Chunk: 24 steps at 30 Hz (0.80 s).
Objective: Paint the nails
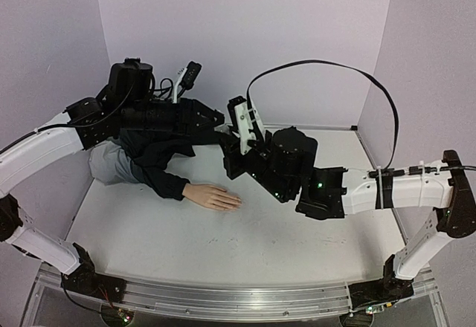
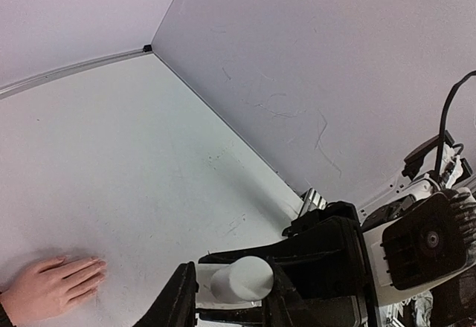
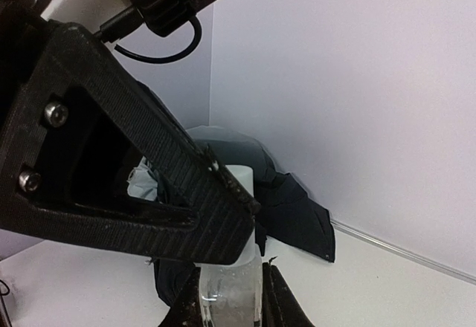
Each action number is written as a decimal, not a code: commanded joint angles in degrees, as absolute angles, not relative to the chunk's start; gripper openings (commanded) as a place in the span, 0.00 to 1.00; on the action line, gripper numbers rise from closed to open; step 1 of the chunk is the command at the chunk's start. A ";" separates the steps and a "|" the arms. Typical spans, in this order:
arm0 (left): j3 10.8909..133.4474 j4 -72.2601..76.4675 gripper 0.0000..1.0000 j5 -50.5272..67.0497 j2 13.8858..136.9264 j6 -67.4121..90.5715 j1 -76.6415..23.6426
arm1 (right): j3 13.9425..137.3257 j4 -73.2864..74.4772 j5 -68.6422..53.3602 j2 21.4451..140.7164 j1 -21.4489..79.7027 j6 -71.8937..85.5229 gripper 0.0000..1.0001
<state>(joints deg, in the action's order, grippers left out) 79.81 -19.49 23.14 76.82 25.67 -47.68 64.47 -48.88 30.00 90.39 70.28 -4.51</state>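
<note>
Mannequin hand lies flat, palm down, on the white table, left of centre. It comes out of a dark sleeve. Its long axis runs from the sleeve on the left to the fingertips on the right in the top view, angled slightly toward the arm bases. Fingers are outstretched and close together.

The nails sit at the right-hand end of the fingers and point right. They are too small to make out one by one.

Both grippers meet above the table, behind the hand, nearer the back wall. The nails lie on the near side of them and lower down, apart from every gripper finger. In the left wrist view the hand shows at the bottom left corner, well off from the jaws.

Right gripper: jaws clamped on a small clear bottle, held upright.

Left gripper: jaws drawn in around the bottle's white cap. Both fingers appear to touch its sides.

The bottle is close and blurred in the right wrist view, so any lettering is unreadable.
</note>
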 commanded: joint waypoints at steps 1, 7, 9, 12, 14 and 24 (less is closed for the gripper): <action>82.55 -17.68 0.31 21.98 77.68 24.41 -48.08 | 67.98 -54.69 29.38 90.83 70.93 -5.36 0.00; 82.92 -17.67 0.06 23.10 78.74 22.95 -48.12 | 68.24 -54.37 27.72 91.15 70.97 -4.79 0.00; 83.09 -17.56 0.00 25.68 78.90 21.33 -48.16 | 67.28 -54.92 24.70 89.93 70.71 -4.44 0.00; 83.52 -16.69 0.00 37.46 79.54 16.52 -48.16 | 65.92 -54.55 14.50 86.88 68.66 -3.20 0.00; 83.47 -16.38 0.00 48.21 79.90 12.45 -48.12 | 64.62 -53.65 -3.02 84.18 64.12 0.81 0.00; 87.27 -15.69 0.00 69.04 81.55 7.90 -48.70 | 61.49 -60.10 -57.40 82.19 52.90 14.95 0.00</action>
<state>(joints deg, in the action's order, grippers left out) 84.40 -17.58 50.28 80.49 7.40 -44.21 61.95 -48.86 -37.32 83.85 50.59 12.84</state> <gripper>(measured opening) 0.140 0.213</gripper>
